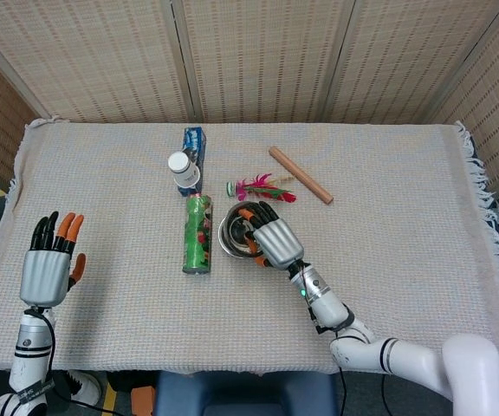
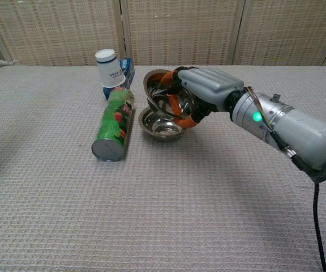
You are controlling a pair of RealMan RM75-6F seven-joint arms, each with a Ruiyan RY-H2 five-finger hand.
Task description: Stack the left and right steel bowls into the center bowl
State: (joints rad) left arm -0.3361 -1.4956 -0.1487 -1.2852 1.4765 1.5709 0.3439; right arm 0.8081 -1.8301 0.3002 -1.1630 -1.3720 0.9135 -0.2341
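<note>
In the chest view my right hand (image 2: 208, 85) grips a steel bowl (image 2: 164, 93) by its rim. The bowl is tilted on its side just above a second steel bowl (image 2: 162, 127), which sits upright on the cloth. From the head view the right hand (image 1: 271, 236) covers much of the bowls (image 1: 232, 232), so only their left rims show. My left hand (image 1: 50, 260) hovers far off at the table's front left. It holds nothing and its fingers are extended and apart. The chest view does not show it.
A green can (image 1: 197, 232) lies on its side just left of the bowls. Behind it are a white bottle (image 1: 183, 169) and a blue pack (image 1: 195, 139). A feathered toy (image 1: 262, 189) and a wooden stick (image 1: 300, 174) lie behind the bowls.
</note>
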